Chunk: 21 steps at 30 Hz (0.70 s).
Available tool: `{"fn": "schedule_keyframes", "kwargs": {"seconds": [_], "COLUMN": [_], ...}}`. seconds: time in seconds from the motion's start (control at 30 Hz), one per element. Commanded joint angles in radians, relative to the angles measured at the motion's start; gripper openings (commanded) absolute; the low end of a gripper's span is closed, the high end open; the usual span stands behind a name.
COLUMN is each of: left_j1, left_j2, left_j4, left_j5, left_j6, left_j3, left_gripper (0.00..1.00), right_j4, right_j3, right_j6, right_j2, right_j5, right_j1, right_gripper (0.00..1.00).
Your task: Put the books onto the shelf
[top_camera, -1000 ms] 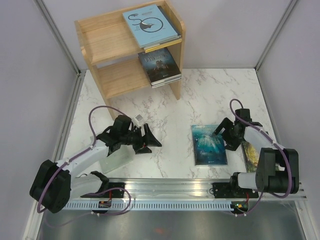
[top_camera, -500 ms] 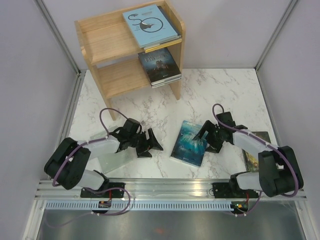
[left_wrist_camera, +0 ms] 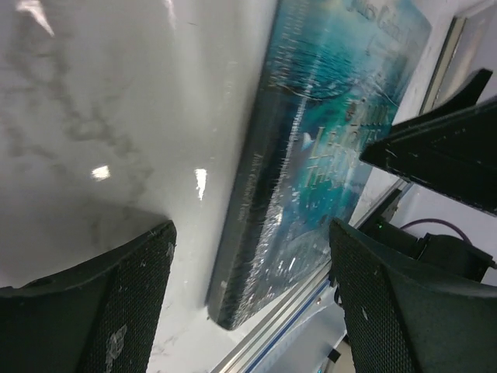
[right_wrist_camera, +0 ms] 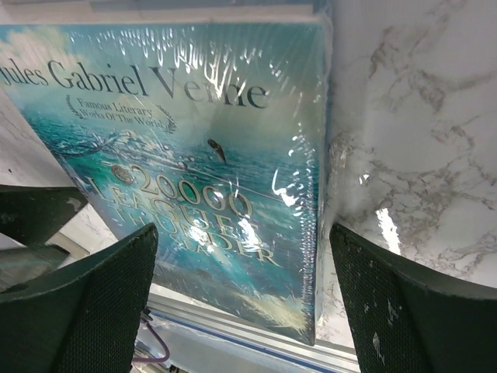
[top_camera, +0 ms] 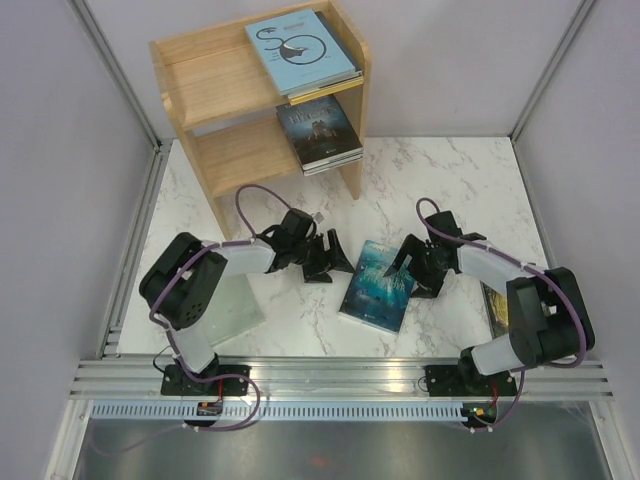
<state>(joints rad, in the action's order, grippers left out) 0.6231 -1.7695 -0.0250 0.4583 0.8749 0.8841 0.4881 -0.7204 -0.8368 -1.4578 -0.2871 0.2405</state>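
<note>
**A:** How far along are we?

**B:** Partway, I'd say. The shelf (top_camera: 205, 62) at the table's (top_camera: 440, 180) far-left corner already carries the light blue book (top_camera: 300, 50) on its top tier. A dark book (top_camera: 320, 130) lies on the lower tier, and thin edges of other books show beneath both.

**A:** What's left?

**B:** Three that I can see. The teal book (top_camera: 378, 288) lies flat mid-table. A pale book (top_camera: 240, 310) sits towards the near-left corner under my left arm. A dark green-gold book (top_camera: 497, 312) lies by the right edge, partly hidden by my right arm.

**A:** Holding anything?

**B:** No. My left gripper (top_camera: 335, 262) and right gripper (top_camera: 412, 272) both stand spread wide and empty, one on each side of the teal book.
</note>
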Motion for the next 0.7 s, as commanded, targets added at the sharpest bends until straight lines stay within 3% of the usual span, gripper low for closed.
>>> {"fn": "schedule_keyframes", "kwargs": {"seconds": [0.0,0.23,0.4,0.47,0.5,0.53,0.6,0.67], "left_j1": [0.079,0.148,0.148,0.148,0.147,0.147,0.145,0.141], "left_j2": [-0.094,-0.146,-0.148,-0.151,-0.151,-0.151,-0.139,-0.111], "left_j4": [-0.027,-0.436,-0.746,-0.792,-0.797,-0.800,-0.790,-0.770], "left_j5": [-0.021,0.178,0.244,0.250,0.249,0.247,0.238,0.217], "left_j6": [-0.071,0.104,0.220,0.265,0.268,0.269,0.271,0.269], "left_j3": [-0.003,-0.145,-0.252,-0.269,-0.270,-0.267,-0.264,-0.266], "left_gripper": [0.84,0.81,0.76,0.72,0.68,0.56,0.44,0.15], "right_j4": [-0.031,-0.170,-0.217,-0.229,-0.232,-0.233,-0.233,-0.233], "right_j3": [-0.019,-0.043,-0.033,-0.024,-0.014,-0.007,0.010,0.024], "right_j6": [0.042,0.007,-0.015,-0.022,-0.024,-0.025,-0.024,-0.024], "right_j2": [-0.067,-0.185,-0.214,-0.214,-0.213,-0.208,-0.197,-0.185], "right_j5": [0.074,-0.039,-0.072,-0.080,-0.083,-0.083,-0.086,-0.095], "right_j1": [0.000,0.011,0.031,0.037,0.040,0.042,0.042,0.043], "right_gripper": [0.95,0.94,0.94,0.94,0.94,0.94,0.94,0.94]}}
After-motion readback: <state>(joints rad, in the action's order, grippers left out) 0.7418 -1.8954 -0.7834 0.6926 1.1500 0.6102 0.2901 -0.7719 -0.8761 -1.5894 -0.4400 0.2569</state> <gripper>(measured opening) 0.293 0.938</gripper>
